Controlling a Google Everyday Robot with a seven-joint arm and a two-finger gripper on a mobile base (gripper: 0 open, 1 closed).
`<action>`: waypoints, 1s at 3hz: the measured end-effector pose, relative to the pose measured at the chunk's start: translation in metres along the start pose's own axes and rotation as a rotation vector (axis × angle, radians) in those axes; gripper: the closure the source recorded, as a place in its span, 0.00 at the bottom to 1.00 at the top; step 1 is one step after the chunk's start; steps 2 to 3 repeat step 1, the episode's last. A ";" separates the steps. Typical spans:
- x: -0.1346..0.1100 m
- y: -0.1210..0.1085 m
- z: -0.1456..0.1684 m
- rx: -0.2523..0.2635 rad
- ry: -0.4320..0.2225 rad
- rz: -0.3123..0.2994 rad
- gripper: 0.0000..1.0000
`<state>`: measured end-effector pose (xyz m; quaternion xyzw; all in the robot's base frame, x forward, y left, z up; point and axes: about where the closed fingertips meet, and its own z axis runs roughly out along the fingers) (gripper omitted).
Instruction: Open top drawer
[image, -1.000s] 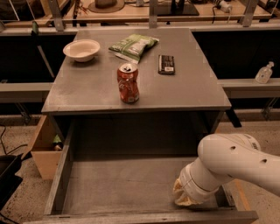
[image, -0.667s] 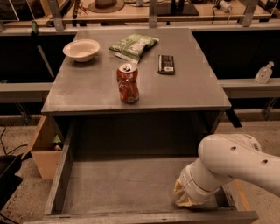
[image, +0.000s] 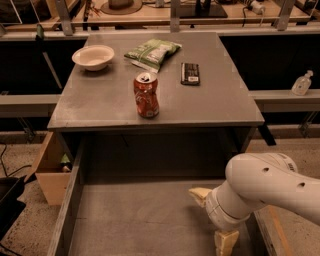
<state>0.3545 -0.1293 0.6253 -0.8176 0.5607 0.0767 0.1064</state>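
The top drawer (image: 68, 210) stands pulled far out from under the grey table (image: 210, 105), and its deep grey interior is bare. Its front and knob lie below the view's bottom edge. My gripper (image: 213, 220) is over the drawer's front right corner, at the end of my white arm (image: 265, 187). Its two cream fingers (image: 200, 195) are spread apart with nothing between them. The two narrower drawers are out of view.
On the table stand a red soda can (image: 146, 95), a white bowl (image: 93, 56), a green chip bag (image: 151, 52) and a dark snack bar (image: 190, 73). A cardboard box (image: 49, 175) sits on the floor left of the drawer. A small bottle (image: 301, 83) stands on the right ledge.
The gripper's fingers have spread apart; they were bunched together at the drawer's front right. The arm and the things on the table have hardly moved.
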 end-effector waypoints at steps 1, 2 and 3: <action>0.000 0.000 0.000 0.000 0.000 0.000 0.00; 0.000 0.000 0.000 0.000 0.000 0.000 0.00; 0.000 0.000 0.000 0.000 0.000 0.000 0.00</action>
